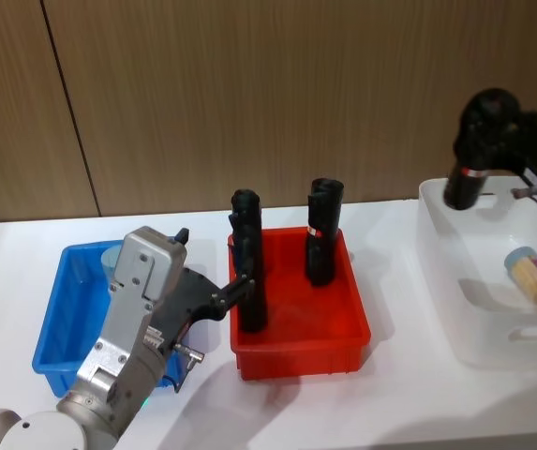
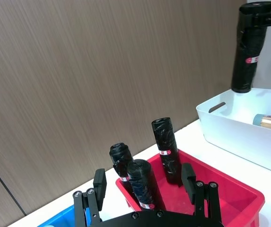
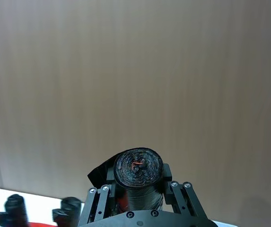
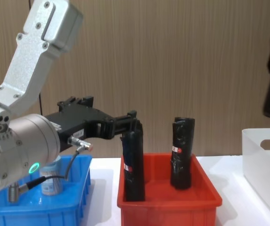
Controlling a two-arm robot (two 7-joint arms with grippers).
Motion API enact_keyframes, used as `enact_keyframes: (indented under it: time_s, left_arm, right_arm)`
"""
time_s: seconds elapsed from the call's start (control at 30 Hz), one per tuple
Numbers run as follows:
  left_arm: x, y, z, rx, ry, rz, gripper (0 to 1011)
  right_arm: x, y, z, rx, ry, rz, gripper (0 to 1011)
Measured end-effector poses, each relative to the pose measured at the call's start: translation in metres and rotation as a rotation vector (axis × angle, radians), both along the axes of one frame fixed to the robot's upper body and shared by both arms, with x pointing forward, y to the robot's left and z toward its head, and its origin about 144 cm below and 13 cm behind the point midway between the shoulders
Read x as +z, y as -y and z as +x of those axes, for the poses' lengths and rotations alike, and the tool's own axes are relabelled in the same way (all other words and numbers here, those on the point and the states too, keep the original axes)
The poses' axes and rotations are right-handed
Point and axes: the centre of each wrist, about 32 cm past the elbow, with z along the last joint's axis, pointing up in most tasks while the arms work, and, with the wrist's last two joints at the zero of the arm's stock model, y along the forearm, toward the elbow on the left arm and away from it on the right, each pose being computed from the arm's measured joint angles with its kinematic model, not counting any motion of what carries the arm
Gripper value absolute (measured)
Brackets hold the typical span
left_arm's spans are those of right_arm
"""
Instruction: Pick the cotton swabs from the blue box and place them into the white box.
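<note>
Above the white box (image 1: pixel 455 281), the right gripper (image 1: pixel 479 155) pinches a black roll (image 1: pixel 462 186) in its fingers, one cotton swab jar (image 1: pixel 534 275) lying below. Left gripper (image 4: pixel 134 123) hangs spread at the red bin (image 1: pixel 343 352); another jar (image 4: pixel 51 181) stands in the blue box (image 1: pixel 57 356).

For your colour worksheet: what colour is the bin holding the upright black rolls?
Red bin, best seen in the head view.

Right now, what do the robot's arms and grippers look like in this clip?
The left arm is silver-grey metal with boxy and rounded housings, a green indicator light near the wrist and a thin cable running to a small sensor plug. Its left gripper is matte black with slim fingers and visible screw heads. The right gripper is likewise black, on a bulky black wrist.
</note>
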Motion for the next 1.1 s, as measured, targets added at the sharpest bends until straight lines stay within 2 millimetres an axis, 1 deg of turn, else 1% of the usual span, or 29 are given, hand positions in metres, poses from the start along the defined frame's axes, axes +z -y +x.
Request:
enact_keyframes:
  time_s: [0.23, 0.3, 0.33, 0.37, 0.4, 0.43, 0.57, 0.6, 0.63, 0.67, 0.83, 1.1]
  left_arm:
    - [0.000, 0.000, 0.000, 0.000, 0.000, 0.000, 1004]
    - [0.000, 0.000, 0.000, 0.000, 0.000, 0.000, 1004]
    - [0.000, 0.000, 0.000, 0.000, 0.000, 0.000, 1004]
    - [0.000, 0.000, 0.000, 0.000, 0.000, 0.000, 1004]
    - [0.000, 0.000, 0.000, 0.000, 0.000, 0.000, 1004]
    - [0.000, 0.000, 0.000, 0.000, 0.000, 0.000, 1004]
    - [0.000, 0.000, 0.000, 0.000, 0.000, 0.000, 1004]
    - [0.000, 0.000, 0.000, 0.000, 0.000, 0.000, 1004]
    - [0.000, 0.000, 0.000, 0.000, 0.000, 0.000, 1004]
    - [0.000, 0.000, 0.000, 0.000, 0.000, 0.000, 1004]
    - [0.000, 0.000, 0.000, 0.000, 0.000, 0.000, 1004]
    - [0.000, 0.000, 0.000, 0.000, 0.000, 0.000, 1004]
  right_arm:
    - [-0.006, 0.014, 0.000, -0.085, -0.033, -0.011, 531]
    - [-0.007, 0.017, 0.000, -0.098, -0.039, -0.011, 567]
    - [-0.008, 0.019, 0.000, -0.110, -0.045, -0.012, 567]
    - [-0.009, 0.020, 0.000, -0.115, -0.047, -0.012, 622]
    - [-0.010, 0.021, 0.000, -0.120, -0.050, -0.013, 639]
    - [-0.010, 0.022, 0.001, -0.125, -0.053, -0.013, 695]
    - [-0.014, 0.026, 0.001, -0.147, -0.063, -0.014, 781]
    - [-0.014, 0.027, 0.001, -0.149, -0.063, -0.014, 826]
    - [-0.014, 0.027, 0.001, -0.151, -0.064, -0.013, 844]
    - [-0.015, 0.028, 0.001, -0.155, -0.065, -0.013, 896]
    - [-0.017, 0.030, 0.001, -0.163, -0.064, -0.012, 1000]
    - [-0.018, 0.032, 0.000, -0.168, -0.060, -0.005, 1002]
